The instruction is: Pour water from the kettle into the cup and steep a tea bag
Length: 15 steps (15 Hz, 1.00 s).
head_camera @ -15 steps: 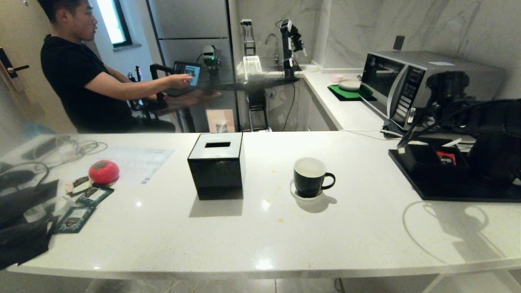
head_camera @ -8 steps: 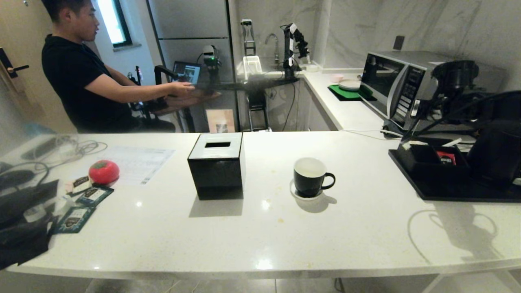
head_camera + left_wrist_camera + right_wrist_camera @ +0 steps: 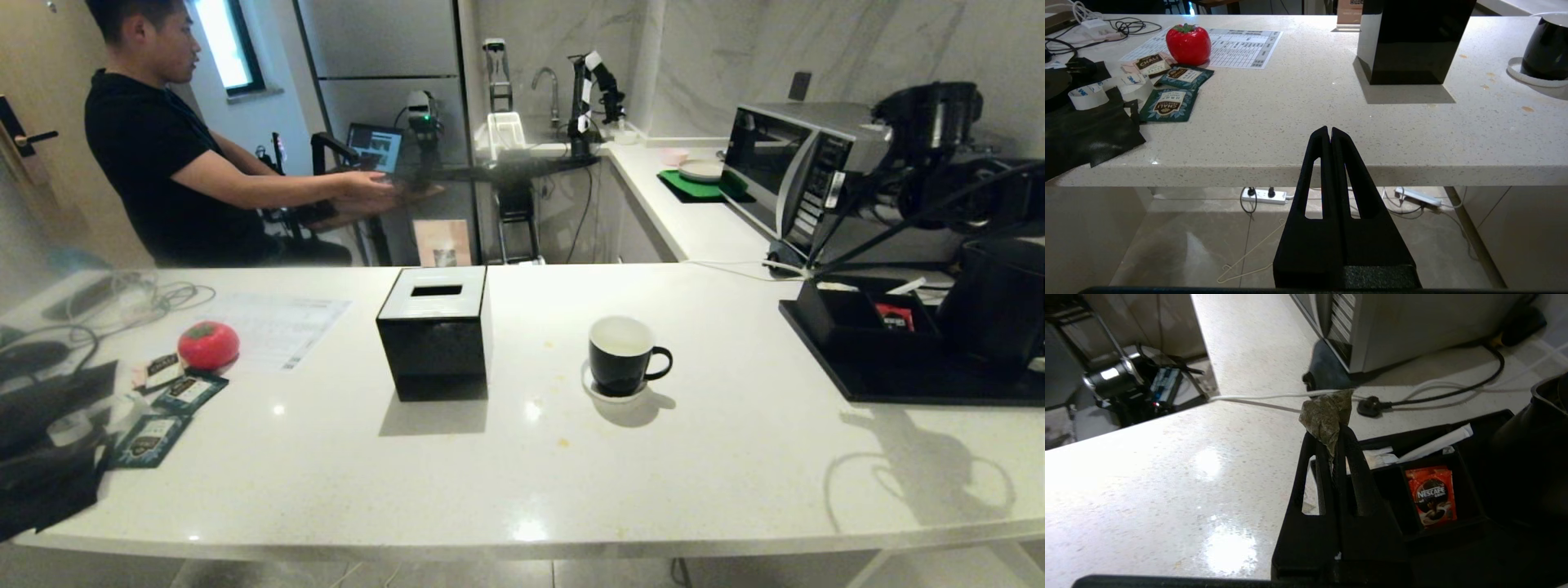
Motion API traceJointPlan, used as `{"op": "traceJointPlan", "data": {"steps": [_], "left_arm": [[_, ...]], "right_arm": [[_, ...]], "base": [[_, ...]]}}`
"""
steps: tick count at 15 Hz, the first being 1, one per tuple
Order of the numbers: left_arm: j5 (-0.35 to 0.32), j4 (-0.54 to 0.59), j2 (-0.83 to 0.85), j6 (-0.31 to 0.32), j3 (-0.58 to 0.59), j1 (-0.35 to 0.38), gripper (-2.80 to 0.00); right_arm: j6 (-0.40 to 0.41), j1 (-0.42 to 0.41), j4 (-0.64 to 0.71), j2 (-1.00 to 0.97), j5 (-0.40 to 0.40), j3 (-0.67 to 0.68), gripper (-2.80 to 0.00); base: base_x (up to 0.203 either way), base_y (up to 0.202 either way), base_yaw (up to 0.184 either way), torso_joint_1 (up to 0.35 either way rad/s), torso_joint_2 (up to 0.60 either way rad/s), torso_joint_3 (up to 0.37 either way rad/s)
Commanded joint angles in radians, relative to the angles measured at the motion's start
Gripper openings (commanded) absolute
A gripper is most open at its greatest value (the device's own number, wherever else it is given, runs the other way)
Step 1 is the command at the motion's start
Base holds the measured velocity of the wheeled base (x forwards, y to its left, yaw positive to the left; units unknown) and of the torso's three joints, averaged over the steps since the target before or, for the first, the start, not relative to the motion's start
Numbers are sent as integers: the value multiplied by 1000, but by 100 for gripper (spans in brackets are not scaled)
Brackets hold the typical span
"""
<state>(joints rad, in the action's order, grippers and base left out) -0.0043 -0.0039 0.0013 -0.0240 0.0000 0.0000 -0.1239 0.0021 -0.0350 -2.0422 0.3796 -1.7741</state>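
Above black tray [image 3: 1453, 547], right hand [image 3: 1336, 435] raised, clenched on tea bag [image 3: 1327, 416]; left hand [image 3: 1330, 132] clenched empty below counter edge.

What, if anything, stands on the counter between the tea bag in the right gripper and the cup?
Nothing visible does. The right gripper pinches the tea bag above the black tray, and only bare counter lies between it and the cup.

A black tissue box [image 3: 434, 339] stands near teal sachets [image 3: 167, 412].

Bare table [image 3: 735, 457] between cup [image 3: 622, 355] and black tray [image 3: 898, 384] — black box [image 3: 435, 331] blocks the cup's left.
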Motion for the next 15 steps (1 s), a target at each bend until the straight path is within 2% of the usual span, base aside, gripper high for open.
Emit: {"op": "traceJointPlan", "data": {"steps": [1, 4, 11, 15], "left_arm": [[0, -1, 0, -1, 0, 0, -280], [0, -1, 0, -1, 0, 0, -280], [0, -1, 0, -1, 0, 0, -280], [0, -1, 0, -1, 0, 0, -280]], "right_arm": [[5, 20, -54, 57, 3, 68, -280], [30, 59, -110, 127, 2, 148, -280], [36, 155, -109, 196, 6, 166, -280], [37, 199, -115, 276, 12, 248, -280]], "base": [[0, 0, 0, 0, 0, 0], [0, 0, 0, 0, 0, 0], [0, 0, 0, 0, 0, 0], [0, 0, 0, 0, 0, 0]]}}
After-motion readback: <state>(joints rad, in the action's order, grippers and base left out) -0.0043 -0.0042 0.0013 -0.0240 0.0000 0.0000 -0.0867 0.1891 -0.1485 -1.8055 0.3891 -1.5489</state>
